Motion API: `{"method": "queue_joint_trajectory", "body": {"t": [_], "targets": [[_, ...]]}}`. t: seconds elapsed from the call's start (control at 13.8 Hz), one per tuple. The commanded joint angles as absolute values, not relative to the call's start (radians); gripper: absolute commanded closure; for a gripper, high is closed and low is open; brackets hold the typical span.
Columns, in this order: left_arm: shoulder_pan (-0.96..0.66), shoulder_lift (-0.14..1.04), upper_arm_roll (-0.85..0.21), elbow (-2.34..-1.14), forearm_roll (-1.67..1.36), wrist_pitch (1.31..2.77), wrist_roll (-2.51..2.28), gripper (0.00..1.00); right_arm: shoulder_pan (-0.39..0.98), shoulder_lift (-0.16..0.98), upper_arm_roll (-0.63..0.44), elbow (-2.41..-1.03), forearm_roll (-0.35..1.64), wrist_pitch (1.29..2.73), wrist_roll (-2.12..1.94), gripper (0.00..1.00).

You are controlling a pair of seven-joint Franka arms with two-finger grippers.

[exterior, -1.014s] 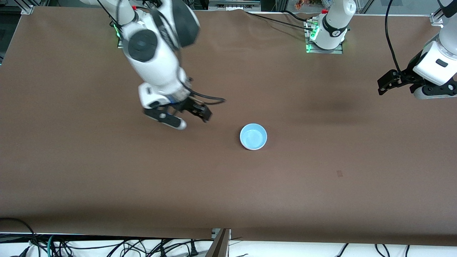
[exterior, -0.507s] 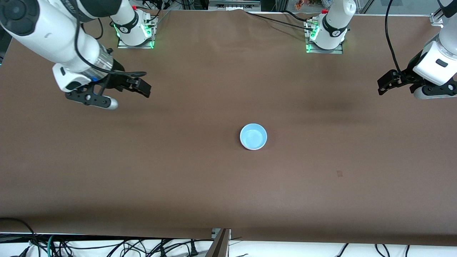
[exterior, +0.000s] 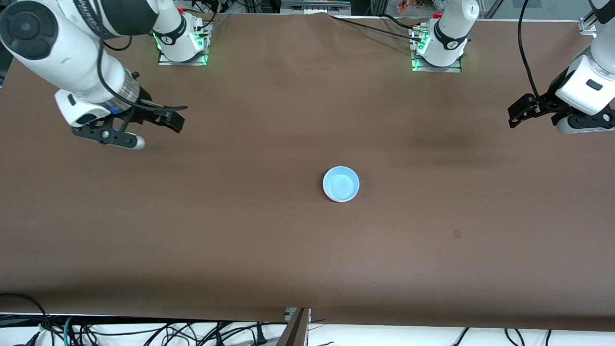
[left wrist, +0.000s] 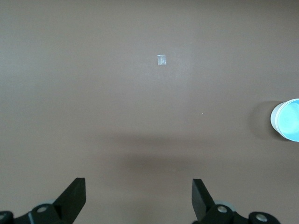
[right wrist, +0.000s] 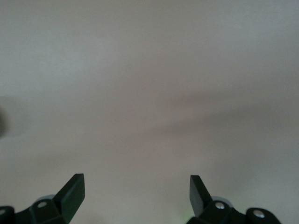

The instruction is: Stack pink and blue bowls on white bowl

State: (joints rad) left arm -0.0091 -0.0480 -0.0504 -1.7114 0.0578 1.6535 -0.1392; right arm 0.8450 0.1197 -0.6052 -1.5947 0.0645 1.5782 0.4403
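Observation:
A light blue bowl (exterior: 341,183) sits upright near the middle of the brown table (exterior: 307,250). A whitish edge shows along its side nearer the camera; I cannot tell if that is another bowl under it. No pink bowl shows. The blue bowl also shows at the edge of the left wrist view (left wrist: 287,120). My right gripper (exterior: 175,121) is open and empty, up over the table toward the right arm's end (right wrist: 135,182). My left gripper (exterior: 514,115) is open and empty over the left arm's end (left wrist: 138,183).
A small tape mark (exterior: 457,233) lies on the table nearer the camera than the bowl, toward the left arm's end; it also shows in the left wrist view (left wrist: 162,60). Cables hang below the table's front edge (exterior: 144,331).
My right arm has swung away from beside the blue bowl to the right arm's end of the table, gripper open and empty. The bowl and the left arm have not moved.

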Motion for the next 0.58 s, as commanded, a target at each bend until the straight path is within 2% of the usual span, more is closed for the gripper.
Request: {"method": "queue_joint_trajectory", "body": {"t": [0.0,0.22,0.36,0.51], "targets": [[-0.014,-0.049,-0.046,-1.709,0.046,1.654,-0.138,0.00,0.687,-0.001,-0.502,-1.690,0.038,1.565,0.323,0.01],[-0.014,-0.049,-0.046,-1.709,0.046,1.654,-0.138,0.00,0.335,-0.002,-0.200,-1.683,0.038,1.525,0.155,0.01],[-0.014,-0.049,-0.046,-1.709,0.046,1.654,-0.138,0.00,0.192,-0.006,-0.080,-1.692,0.037,1.526,0.060,0.01],[-0.014,-0.049,-0.046,-1.709,0.046,1.654,-0.137,0.00,0.106,-0.005,-0.014,-1.692,0.037,1.534,-0.004,0.01]]}}
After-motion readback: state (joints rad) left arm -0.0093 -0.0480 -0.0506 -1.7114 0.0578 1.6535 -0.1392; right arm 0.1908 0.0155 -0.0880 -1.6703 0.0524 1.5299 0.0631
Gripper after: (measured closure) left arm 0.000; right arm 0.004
